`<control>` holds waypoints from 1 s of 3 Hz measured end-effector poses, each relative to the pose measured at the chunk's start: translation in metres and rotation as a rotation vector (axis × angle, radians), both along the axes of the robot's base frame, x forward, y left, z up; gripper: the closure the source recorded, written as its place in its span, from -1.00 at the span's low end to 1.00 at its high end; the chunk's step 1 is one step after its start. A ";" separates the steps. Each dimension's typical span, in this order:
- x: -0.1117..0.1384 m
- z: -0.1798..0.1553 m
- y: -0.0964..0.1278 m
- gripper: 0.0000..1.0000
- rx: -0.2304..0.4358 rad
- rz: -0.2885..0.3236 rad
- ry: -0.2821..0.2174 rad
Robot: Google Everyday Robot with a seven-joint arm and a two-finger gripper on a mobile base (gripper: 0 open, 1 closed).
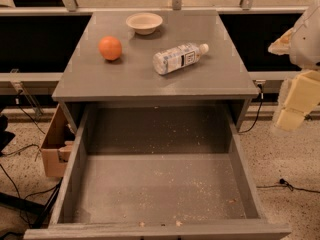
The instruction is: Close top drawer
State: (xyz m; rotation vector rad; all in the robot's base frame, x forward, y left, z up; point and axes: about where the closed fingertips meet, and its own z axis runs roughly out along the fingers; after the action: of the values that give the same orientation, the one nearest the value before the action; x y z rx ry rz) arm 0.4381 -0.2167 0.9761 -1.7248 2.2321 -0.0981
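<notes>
One drawer, the top drawer [75, 174], stands pulled far out of the grey cabinet and fills the lower half of the camera view. Its floor holds only pale crumbs [200, 216], thickest along the front edge and thinner toward the back. A small pale bowl [144, 17] sits near the rear of the cabinet top [125, 81]. In front of the bowl and to its left rests an orange [110, 48]. A plastic bottle [179, 58] lies on its side to the right, white cap pointing right and slightly back. A cardboard box [50, 144] stands on the floor against the cabinet's left side (what is in it cannot be made out).

The floor [285, 154] is speckled stone, with black cables [20, 184] trailing across it on the left. Dark panels [40, 44] and a pale rail run behind the cabinet.

The drawer's open front faces the camera, its front board along the bottom edge. Its sides run front to back, and its greater width runs left to right.

The gripper [289, 119] hangs at the right edge, on the end of a pale arm, well apart from the drawer and level with its back. It is open.
</notes>
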 end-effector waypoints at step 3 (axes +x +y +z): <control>-0.043 -0.039 -0.013 -1.00 0.045 0.001 -0.044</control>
State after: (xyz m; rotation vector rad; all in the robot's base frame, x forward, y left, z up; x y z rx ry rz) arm 0.3949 -0.2298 0.9373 -1.6837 2.1854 -0.0849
